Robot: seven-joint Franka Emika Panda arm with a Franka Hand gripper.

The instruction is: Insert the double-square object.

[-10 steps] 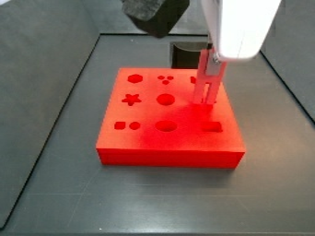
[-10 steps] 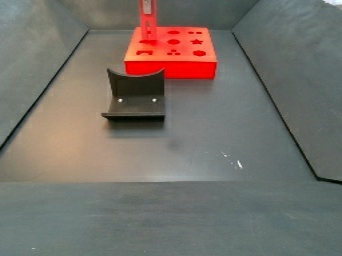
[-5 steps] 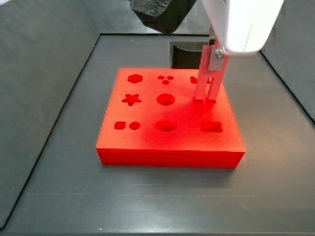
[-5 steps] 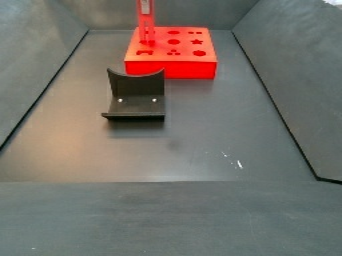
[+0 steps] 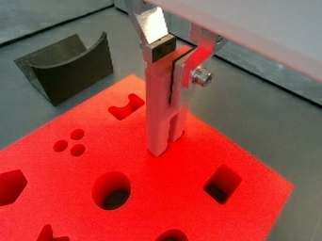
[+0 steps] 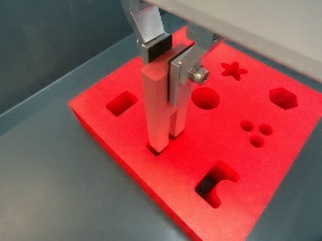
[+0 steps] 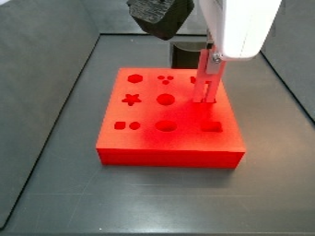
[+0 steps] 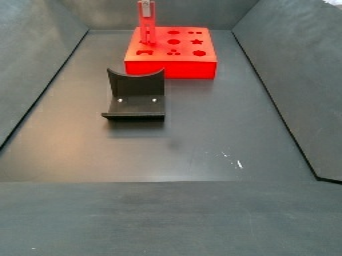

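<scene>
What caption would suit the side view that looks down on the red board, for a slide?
The gripper holds the double-square object upright over the red board, lower end at its surface.

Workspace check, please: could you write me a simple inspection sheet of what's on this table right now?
Surface: dark grey floor, with a few small pale marks.
Job's things: the double-square object, a slim red peg, stands upright with its lower end at the red board; whether it has entered a hole cannot be told.
Clutter: a dark grey curved block lies apart from the board.
Grippers: the gripper is above the board, its fingers shut on the peg's upper part.
Cables: nothing seen.
Surroundings: dark walls around the floor.
</scene>
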